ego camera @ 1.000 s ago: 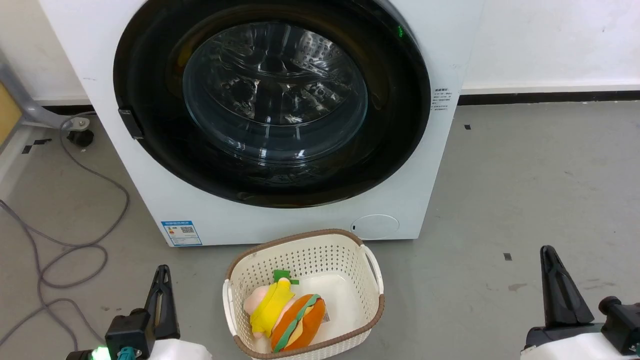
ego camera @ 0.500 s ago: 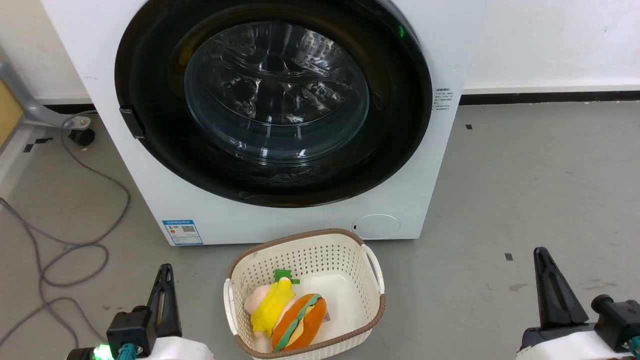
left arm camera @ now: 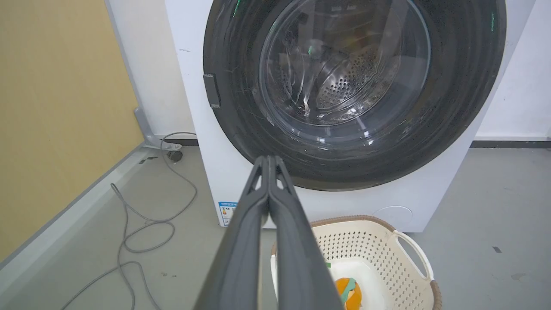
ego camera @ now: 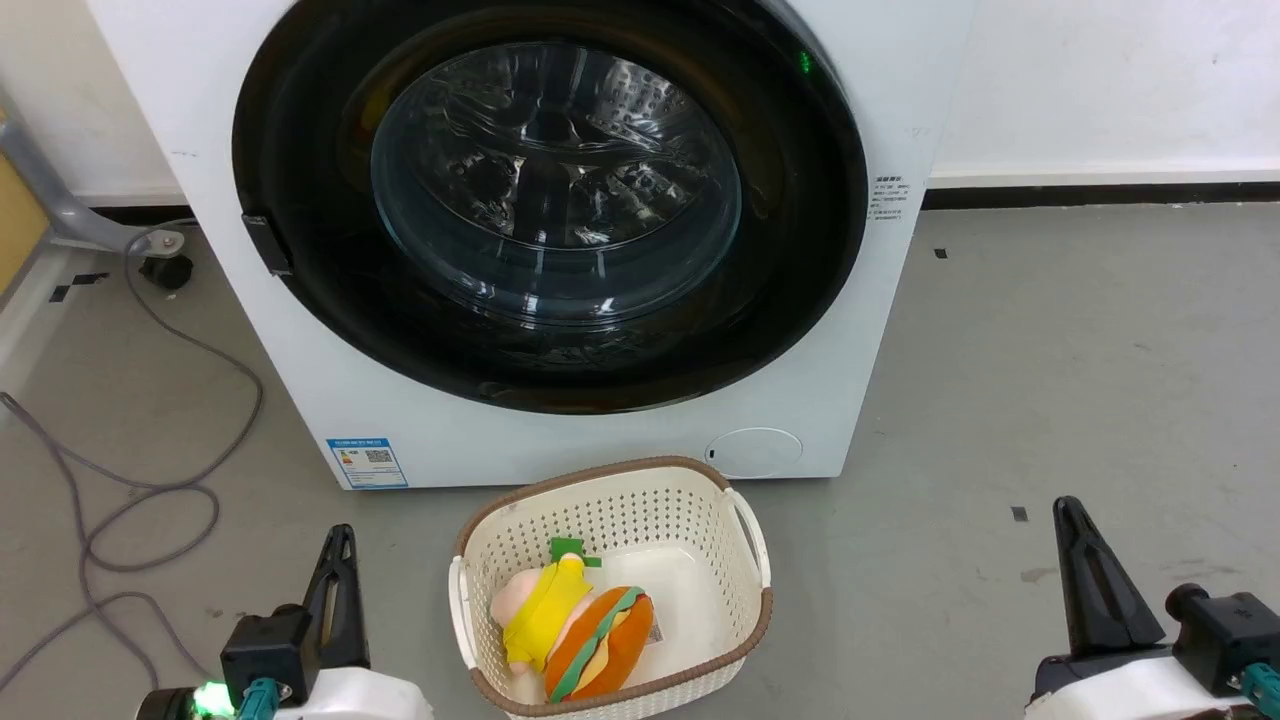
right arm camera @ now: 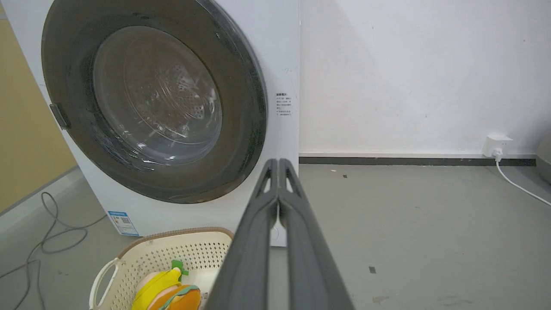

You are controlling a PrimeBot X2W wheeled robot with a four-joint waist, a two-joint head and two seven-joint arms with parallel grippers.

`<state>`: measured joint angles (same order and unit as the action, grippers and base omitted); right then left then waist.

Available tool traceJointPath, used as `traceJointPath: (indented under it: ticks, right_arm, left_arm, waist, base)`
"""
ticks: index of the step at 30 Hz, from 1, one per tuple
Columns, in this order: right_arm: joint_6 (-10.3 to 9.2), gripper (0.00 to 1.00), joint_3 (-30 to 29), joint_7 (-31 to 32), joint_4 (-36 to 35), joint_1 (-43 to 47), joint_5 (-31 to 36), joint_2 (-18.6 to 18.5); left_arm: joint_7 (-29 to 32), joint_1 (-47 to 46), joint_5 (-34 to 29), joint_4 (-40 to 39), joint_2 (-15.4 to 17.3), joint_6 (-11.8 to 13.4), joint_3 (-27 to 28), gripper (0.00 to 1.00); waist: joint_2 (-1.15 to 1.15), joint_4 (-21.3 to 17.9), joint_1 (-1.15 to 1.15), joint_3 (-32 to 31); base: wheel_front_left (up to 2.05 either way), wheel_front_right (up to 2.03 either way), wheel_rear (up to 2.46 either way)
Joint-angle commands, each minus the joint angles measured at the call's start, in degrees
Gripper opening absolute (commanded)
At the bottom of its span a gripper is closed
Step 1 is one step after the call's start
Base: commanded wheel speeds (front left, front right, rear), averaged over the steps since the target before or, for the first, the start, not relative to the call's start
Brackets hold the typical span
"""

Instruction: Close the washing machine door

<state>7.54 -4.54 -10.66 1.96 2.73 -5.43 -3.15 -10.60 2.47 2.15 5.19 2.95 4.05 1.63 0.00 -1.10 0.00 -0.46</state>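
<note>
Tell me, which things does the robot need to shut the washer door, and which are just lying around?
For the job:
washing machine door, which already looks shut
washing machine
left gripper and right gripper, both shut

Just lying about:
cream basket
plush toys inside it
grey cable on the floor
white wall plug

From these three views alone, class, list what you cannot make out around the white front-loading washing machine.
Head view: the white front-loading washing machine is cut off at the top edge.
Head view: the small blue label is too small to read.
Left wrist view: the shut left gripper hides part of the cream perforated basket.
</note>
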Motion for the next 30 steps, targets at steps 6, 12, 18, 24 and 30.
traceJointPath:
  ticks: [6, 12, 18, 24, 30]
  right_arm:
    - [-0.02, 0.00, 0.5, 0.9, -0.5, -0.8, 0.6, 0.1]
    - [-0.02, 0.00, 0.8, 1.6, -0.6, -1.0, 1.0, 0.1]
    - [-0.02, 0.00, 1.1, 2.3, -0.7, -1.1, 1.3, 0.1]
    - [-0.03, 0.00, 1.3, 2.9, -0.8, -1.2, 1.6, 0.1]
    - [-0.03, 0.00, 1.6, 3.6, -0.9, -1.4, 2.0, 0.1]
  left_arm:
    - [0.9, -0.7, -0.5, -0.7, 0.0, -0.5, -0.1, 0.00]
    - [1.6, -0.8, -0.6, -1.0, 0.0, -0.7, -0.2, 0.00]
    - [2.3, -1.0, -0.7, -1.3, 0.0, -1.0, -0.4, 0.00]
    - [2.9, -1.1, -0.8, -1.6, 0.0, -1.2, -0.4, 0.00]
    - [3.6, -1.2, -0.9, -1.9, 0.0, -1.5, -0.6, 0.00]
  waist:
    - [0.00, 0.1, 0.00, 0.0]
    - [0.00, 0.2, 0.00, 0.1]
    - [0.00, 0.2, 0.00, 0.1]
    - [0.00, 0.3, 0.00, 0.1]
    - [0.00, 0.4, 0.00, 0.1]
  base:
    - [0.00, 0.00, 0.00]
    - [0.00, 0.00, 0.00]
    - [0.00, 0.00, 0.00]
    - [0.00, 0.00, 0.00]
    - [0.00, 0.00, 0.00]
